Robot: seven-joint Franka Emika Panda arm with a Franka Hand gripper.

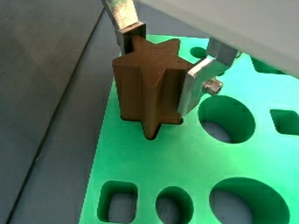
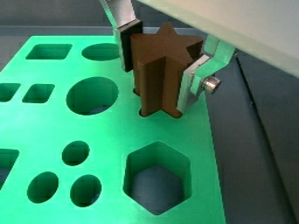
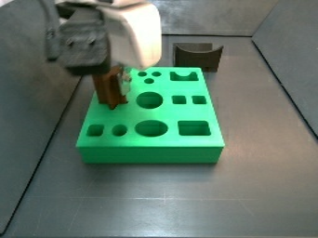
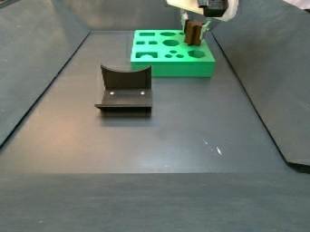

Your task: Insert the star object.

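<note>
The star object is a tall dark reddish-brown ridged peg, upright, its lower end in a hole at the edge of the green block. It shows in both wrist views and both side views. My gripper is shut on the star object, one silver finger on each side near its top. The gripper also shows in a wrist view and in both side views. The green block has several differently shaped holes.
A squat dark block with a concave top stands behind the green block; it also shows in a side view. Grey walls ring the dark floor. A hexagonal hole and round holes lie near the peg.
</note>
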